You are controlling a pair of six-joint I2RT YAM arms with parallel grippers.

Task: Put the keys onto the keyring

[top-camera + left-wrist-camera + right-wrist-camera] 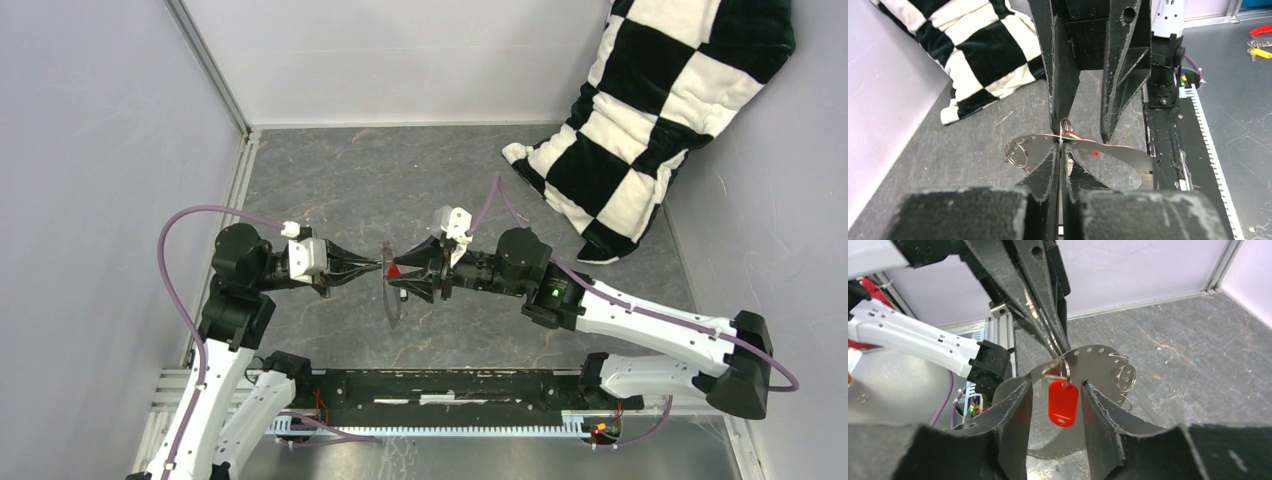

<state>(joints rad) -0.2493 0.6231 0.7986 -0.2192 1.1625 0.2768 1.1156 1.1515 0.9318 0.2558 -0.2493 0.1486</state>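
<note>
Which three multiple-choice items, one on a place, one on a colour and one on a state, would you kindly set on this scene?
1. Where does the checkered cushion lie?
A. At the far right of the table.
B. Between the two arms.
C. At the near left edge.

2. What colour is the key hanging from the keyring?
A. Blue.
B. Red.
C. Green.

3. How does the right gripper stand?
A. Shut on the key.
B. Out of view.
C. Open, a finger on either side of the key.

Answers:
1 A, since the top view shows it at the far right, well beyond the arms.
2 B, since the right wrist view shows its head plainly red.
3 C, since gaps show between the key and both fingers.
</note>
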